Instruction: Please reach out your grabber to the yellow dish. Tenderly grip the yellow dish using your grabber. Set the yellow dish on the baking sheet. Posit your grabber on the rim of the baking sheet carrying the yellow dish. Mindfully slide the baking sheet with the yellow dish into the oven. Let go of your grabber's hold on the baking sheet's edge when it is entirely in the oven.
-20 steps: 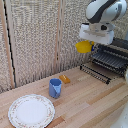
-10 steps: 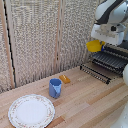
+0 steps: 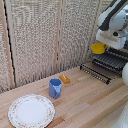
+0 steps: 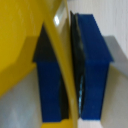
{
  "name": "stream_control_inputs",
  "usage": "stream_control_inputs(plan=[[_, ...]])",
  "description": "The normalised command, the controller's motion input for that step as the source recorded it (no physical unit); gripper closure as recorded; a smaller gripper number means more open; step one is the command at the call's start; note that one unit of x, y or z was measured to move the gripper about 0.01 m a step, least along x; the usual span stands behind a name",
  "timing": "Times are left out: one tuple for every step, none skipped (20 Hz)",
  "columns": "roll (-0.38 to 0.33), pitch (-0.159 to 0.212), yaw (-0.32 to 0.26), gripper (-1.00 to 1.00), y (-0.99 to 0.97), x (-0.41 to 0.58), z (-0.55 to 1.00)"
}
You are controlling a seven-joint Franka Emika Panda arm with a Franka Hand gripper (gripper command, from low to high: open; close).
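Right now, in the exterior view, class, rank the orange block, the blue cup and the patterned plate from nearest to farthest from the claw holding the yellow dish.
From the claw, gripping the yellow dish:
1. Orange block, on the table toward the exterior view's left of the baking sheet.
2. Blue cup, just past the block.
3. Patterned plate, at the near left corner.

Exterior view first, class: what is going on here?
The white arm's grabber holds the yellow dish in the air, its blue-tipped fingers pinching the rim. The dish hangs over the near end of the baking sheet, not yet set down. A blue cup, an orange block and a patterned plate sit on the table.
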Motion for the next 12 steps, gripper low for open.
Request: stream_control_inputs(plan=[[0.039, 0.047, -0.055, 1.00, -0.81, 0.409, 0.09], [0.044, 0.074, -0.054, 1.00, -0.82, 0.349, 0.12], [0.044, 0.093, -0.058, 1.00, -0.81, 0.303, 0.13], [0.044, 0.110, -0.062, 1.00, -0.80, 0.254, 0.11], [0.044, 0.118, -0.064, 1.00, -0.81, 0.229, 0.09], [0.041, 0.128, -0.066, 1.00, -0.81, 0.203, 0.07], [0.038, 0.133, -0.075, 1.00, -0.79, 0.177, 0.07], [0.036, 0.134, -0.079, 1.00, -0.79, 0.166, 0.07], [0.035, 0.129, -0.079, 1.00, -0.79, 0.163, 0.04], [0.032, 0.118, -0.088, 1.00, -0.77, 0.143, 0.00], [0.024, 0.100, -0.064, 1.00, -0.71, 0.163, 0.00], [0.018, 0.075, -0.032, 1.00, -0.60, 0.169, 0.00]])
